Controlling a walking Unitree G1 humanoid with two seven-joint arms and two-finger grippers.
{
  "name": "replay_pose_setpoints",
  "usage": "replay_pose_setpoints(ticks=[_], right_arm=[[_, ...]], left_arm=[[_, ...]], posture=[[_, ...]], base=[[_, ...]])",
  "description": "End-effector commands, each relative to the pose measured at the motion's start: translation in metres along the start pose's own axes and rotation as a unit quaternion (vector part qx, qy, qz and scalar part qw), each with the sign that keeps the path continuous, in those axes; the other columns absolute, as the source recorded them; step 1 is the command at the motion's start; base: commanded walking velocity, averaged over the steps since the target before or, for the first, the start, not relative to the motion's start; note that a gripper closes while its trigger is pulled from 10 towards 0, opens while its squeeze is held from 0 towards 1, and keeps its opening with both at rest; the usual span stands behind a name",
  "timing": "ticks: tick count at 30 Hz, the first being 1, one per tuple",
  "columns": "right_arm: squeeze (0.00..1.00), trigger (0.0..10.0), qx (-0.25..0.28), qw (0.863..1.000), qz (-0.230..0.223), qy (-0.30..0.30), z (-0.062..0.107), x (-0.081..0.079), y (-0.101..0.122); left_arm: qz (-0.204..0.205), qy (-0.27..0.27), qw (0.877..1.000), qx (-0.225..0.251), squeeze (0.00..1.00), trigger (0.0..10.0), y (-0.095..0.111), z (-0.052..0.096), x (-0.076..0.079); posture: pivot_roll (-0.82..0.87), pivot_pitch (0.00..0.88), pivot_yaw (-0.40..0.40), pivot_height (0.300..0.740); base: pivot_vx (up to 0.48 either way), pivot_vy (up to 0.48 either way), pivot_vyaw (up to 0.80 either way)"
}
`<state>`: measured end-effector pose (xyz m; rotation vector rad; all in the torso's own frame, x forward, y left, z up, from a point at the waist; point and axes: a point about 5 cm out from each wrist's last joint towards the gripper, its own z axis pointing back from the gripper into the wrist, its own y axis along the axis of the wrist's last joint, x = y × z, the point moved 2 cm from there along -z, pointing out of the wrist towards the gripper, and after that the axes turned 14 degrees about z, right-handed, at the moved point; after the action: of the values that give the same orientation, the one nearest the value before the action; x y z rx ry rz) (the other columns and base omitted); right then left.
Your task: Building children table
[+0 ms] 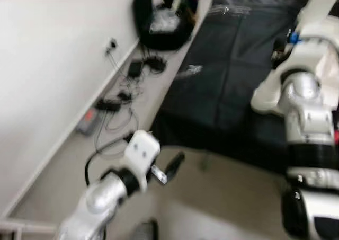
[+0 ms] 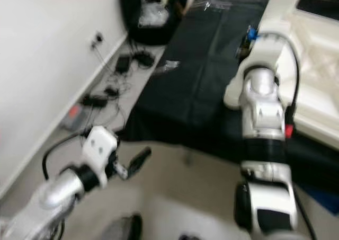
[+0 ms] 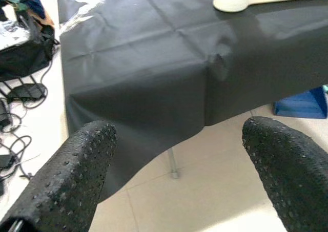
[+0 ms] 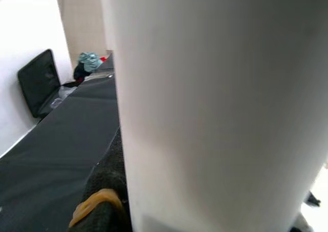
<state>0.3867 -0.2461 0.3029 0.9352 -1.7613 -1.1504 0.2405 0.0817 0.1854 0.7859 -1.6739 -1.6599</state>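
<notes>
Standing upright in right wrist view: white leg (image 4: 215,104), long axis vertical, pressed close against camera. Right pincer (image 4: 102,201) beside leg; grip on it impossible to tell. Right arm (image 2: 262,113) raised over black-covered desk (image 2: 201,65), white tabletop part (image 2: 318,91) lying on desk at right. Left pincer (image 3: 174,155) wide apart, holding nothing, hanging over beige tile floor (image 2: 185,187) before desk edge. Along white wall (image 1: 47,54): cables (image 1: 119,105), black bag (image 1: 159,17). Head views blurred.
</notes>
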Motion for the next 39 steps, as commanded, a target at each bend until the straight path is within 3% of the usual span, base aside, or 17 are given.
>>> replay_pose_setpoints(ticks=[1,5,17,27,32,35,39], right_arm=[[0.00,10.0,-0.122,0.992,0.033,-0.026,0.005,0.008,-0.059],[0.00,10.0,-0.137,0.988,0.033,-0.056,0.002,0.013,-0.058],[0.00,10.0,-0.174,0.976,-0.022,-0.133,0.001,0.015,-0.057],[0.00,10.0,-0.179,0.951,-0.002,-0.251,0.007,0.027,-0.050],[0.00,10.0,-0.183,0.945,0.005,-0.271,0.009,0.029,-0.049],[0.00,10.0,-0.178,0.926,0.015,-0.332,0.016,0.026,-0.041],[0.00,10.0,-0.175,0.925,0.010,-0.337,0.016,0.025,-0.040]], left_arm=[[-0.001,-0.002,1.000,-0.009,0.00,10.0,-0.003,0.002,0.001],[-0.002,-0.004,1.000,-0.010,0.00,10.0,-0.003,0.002,0.002],[-0.004,-0.005,1.000,-0.009,0.00,10.0,-0.003,0.002,0.001],[-0.009,-0.003,1.000,-0.008,0.00,10.0,-0.002,0.003,0.000],[-0.009,-0.003,1.000,-0.007,0.00,10.0,-0.002,0.003,0.000],[-0.011,-0.006,1.000,-0.005,0.00,10.0,-0.002,0.001,0.002],[-0.011,-0.007,1.000,-0.004,0.00,10.0,-0.002,0.001,0.002]], posture=[[0.19,0.281,0.020,0.740],[0.19,0.283,0.023,0.740],[0.19,0.287,0.022,0.740],[0.19,0.280,0.020,0.740],[0.19,0.276,0.021,0.740],[0.19,0.264,0.016,0.740],[0.19,0.264,0.014,0.740]], base=[[0.000,0.000,0.00],[0.000,0.000,0.00],[0.000,0.000,0.00],[0.000,0.000,0.00],[0.000,0.000,0.00],[0.000,0.000,0.00],[0.000,0.000,0.00]])
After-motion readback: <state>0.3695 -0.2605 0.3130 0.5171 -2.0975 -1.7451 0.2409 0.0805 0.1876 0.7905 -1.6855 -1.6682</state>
